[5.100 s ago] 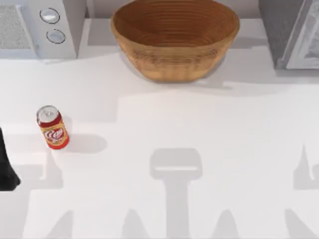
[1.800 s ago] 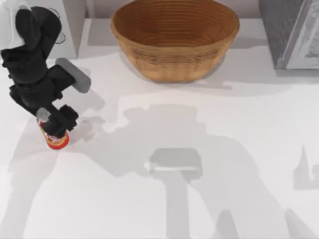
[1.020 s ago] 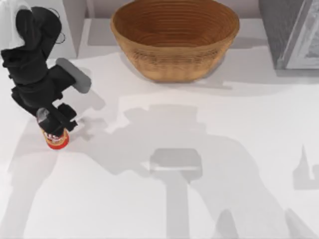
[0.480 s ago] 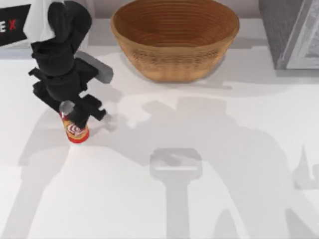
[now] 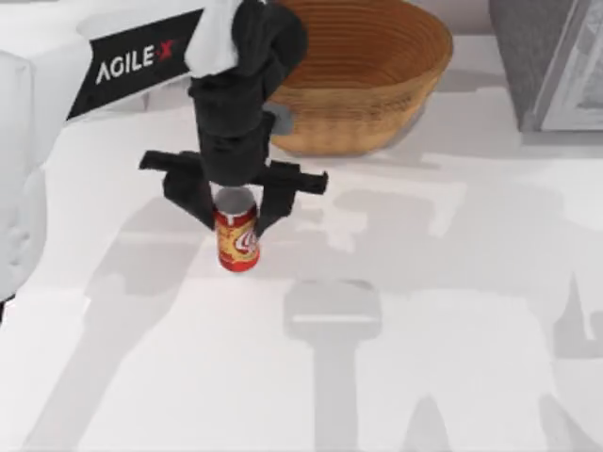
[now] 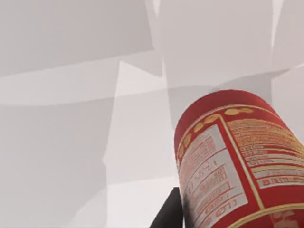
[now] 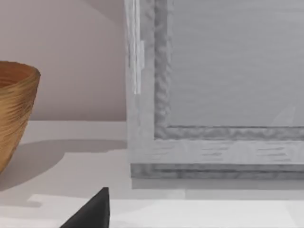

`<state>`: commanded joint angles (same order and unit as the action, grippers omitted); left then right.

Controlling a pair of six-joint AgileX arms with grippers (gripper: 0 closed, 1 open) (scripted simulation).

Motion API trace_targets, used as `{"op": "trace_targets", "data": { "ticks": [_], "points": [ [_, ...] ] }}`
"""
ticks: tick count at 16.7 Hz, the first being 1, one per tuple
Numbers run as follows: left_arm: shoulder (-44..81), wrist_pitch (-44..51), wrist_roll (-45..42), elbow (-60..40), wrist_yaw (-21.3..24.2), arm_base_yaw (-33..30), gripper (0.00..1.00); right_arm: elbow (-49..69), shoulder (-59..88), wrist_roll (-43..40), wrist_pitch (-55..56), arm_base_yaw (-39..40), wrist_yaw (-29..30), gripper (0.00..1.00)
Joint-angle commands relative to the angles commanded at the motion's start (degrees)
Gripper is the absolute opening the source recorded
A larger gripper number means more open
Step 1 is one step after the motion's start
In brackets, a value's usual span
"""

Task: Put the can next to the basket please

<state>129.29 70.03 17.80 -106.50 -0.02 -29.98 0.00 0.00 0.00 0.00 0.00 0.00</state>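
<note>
My left pincer (image 5: 236,209) was pinching the small red soda can with a silver top and white swirl logo (image 5: 236,235), its black fingers (image 5: 194,200) pressed against the can's upper sides. The can stood upright, left of the white table's (image 5: 452,311) middle, in front of the large round tan-brown woven wicker basket (image 5: 377,66) and apart from it. The left wrist view showed the can's printed label (image 6: 232,166) close up. My right arm was parked near the grey framed appliance (image 7: 218,95); I could not tell its pincer's state.
</note>
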Motion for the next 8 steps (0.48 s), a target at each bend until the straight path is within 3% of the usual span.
{"op": "trace_targets", "data": {
  "ticks": [4, 8],
  "points": [
    [2.61, 2.35, 13.25, -6.36, -0.12, -4.91, 0.0, 0.0, 0.0, 0.0, 0.0, 0.0, 0.0, 1.0],
    [3.16, 2.54, 16.78, -8.56, -0.22, -6.37, 0.0, 0.0, 0.0, 0.0, 0.0, 0.0, 0.0, 1.0]
  ]
}}
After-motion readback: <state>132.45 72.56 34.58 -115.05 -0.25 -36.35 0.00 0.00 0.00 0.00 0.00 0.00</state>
